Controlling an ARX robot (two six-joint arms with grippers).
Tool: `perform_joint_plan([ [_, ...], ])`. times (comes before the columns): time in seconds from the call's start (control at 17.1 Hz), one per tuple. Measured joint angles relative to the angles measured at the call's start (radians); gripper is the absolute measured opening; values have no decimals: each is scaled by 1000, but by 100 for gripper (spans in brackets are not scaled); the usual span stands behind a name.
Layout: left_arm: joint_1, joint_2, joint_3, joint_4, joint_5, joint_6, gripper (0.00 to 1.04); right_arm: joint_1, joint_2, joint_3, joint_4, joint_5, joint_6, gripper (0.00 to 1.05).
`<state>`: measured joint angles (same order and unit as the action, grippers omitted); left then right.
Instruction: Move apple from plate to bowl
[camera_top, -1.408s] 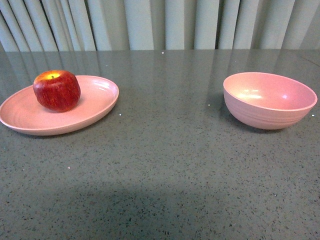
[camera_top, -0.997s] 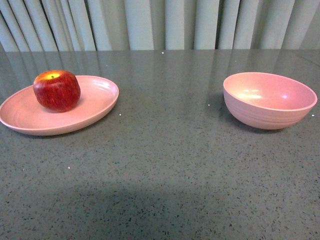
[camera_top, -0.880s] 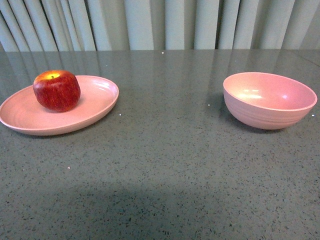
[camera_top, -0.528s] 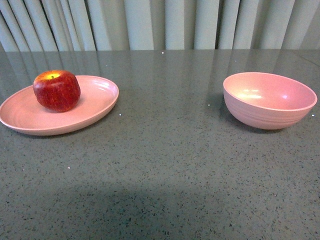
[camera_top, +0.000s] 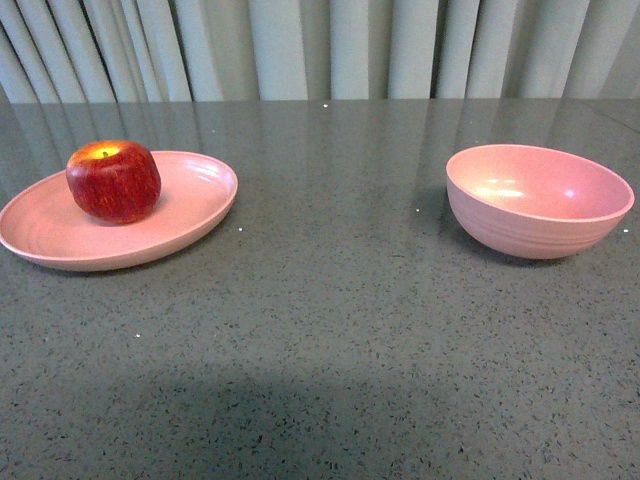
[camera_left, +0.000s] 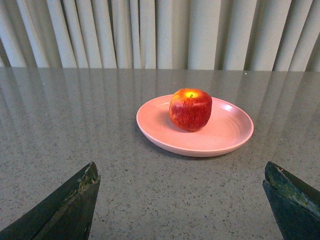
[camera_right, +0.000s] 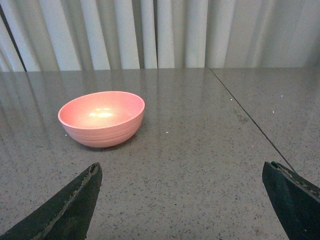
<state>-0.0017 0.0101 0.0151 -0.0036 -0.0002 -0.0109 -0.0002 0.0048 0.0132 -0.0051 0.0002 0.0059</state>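
1. The left fingers (camera_left: 70, 205) are wide apart and hold nothing.
2. The apple (camera_left: 190, 109) sits out ahead of the left fingers, in line with the gap between them. It is well apart from them. It rests near the middle of the plate (camera_left: 227, 131), so it has not been moved yet.
3. I think the job now is to reach for the apple. A good way is to bring the left fingers forward until one finger is on each side of the apple, at its fattest part. Then close them gently. The apple is round and smooth, so I think it could roll or slip if it is pinched too high. The tips should come in over the plate's low rim, or they may push the plate away.
4. The bowl (camera_right: 102, 125) is empty. It sits ahead of the right fingers (camera_right: 65, 210), well apart from them and closer to one finger than to the other. The right fingers are wide apart too and hold nothing.
5. Only the front view shows the plate and the bowl together, well apart on the tabletop (camera_top: 330, 330). It shows no fingers at all. Only the wrist views show the fingers. The left wrist view has no bowl, and the right wrist view has no apple.
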Motion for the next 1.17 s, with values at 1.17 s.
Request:
perform_joint_plan([
  [1.17,0,0,0,0,0,0,98,71,1542,1025,127,13,-34,98],
])
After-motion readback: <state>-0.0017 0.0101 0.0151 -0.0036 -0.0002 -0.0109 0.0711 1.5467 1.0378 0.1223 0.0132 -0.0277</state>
